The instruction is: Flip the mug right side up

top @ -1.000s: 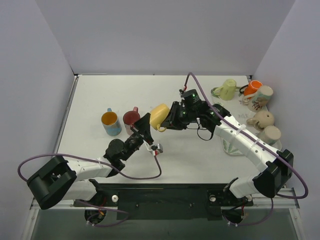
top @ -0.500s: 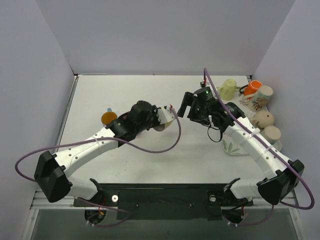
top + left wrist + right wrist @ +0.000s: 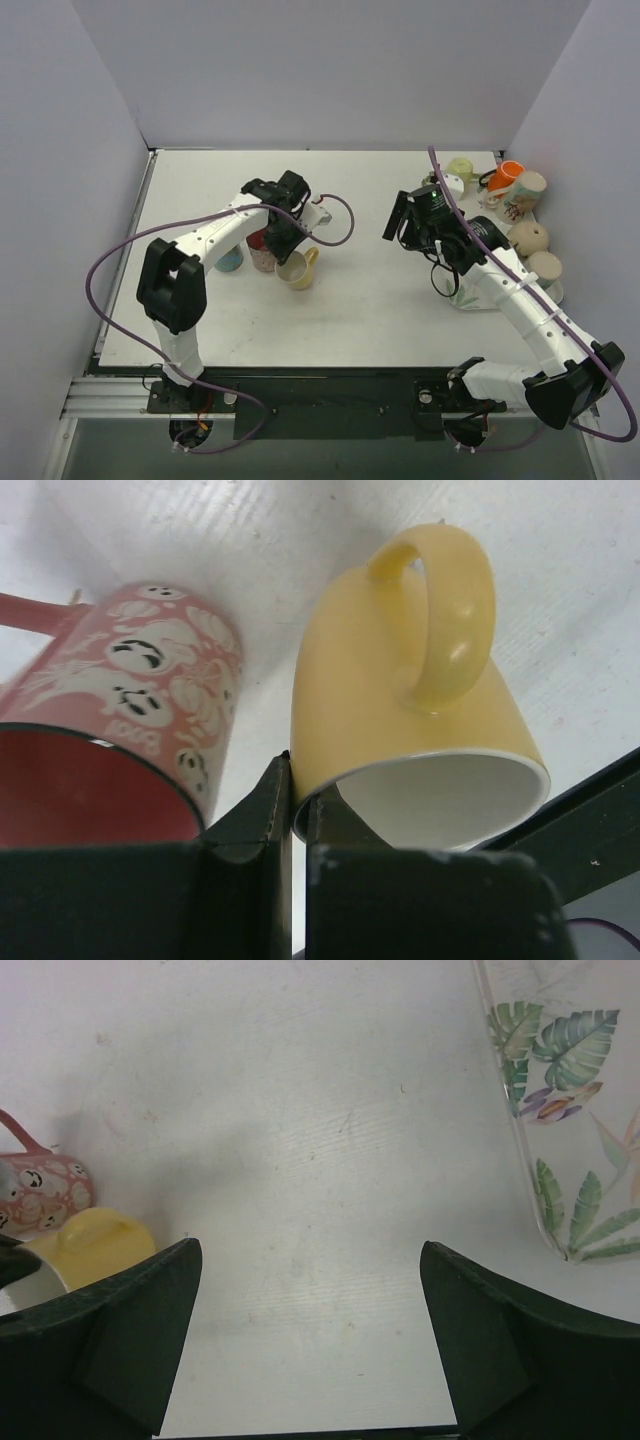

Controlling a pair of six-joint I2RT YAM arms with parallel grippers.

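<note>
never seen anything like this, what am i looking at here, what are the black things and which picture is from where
These are two robot arms bolted to a white table. The big picture looks down from above. The other two come from small cameras on each wrist, so the dark shapes at the bottom are that arm's own jaws. The left arm has its jaws shut on the rim of a yellow mug, beside a pink ghost-patterned mug and a blue mug. The right arm holds nothing; its jaws stand open. More mugs and a leaf-printed dish sit at the right.
</note>
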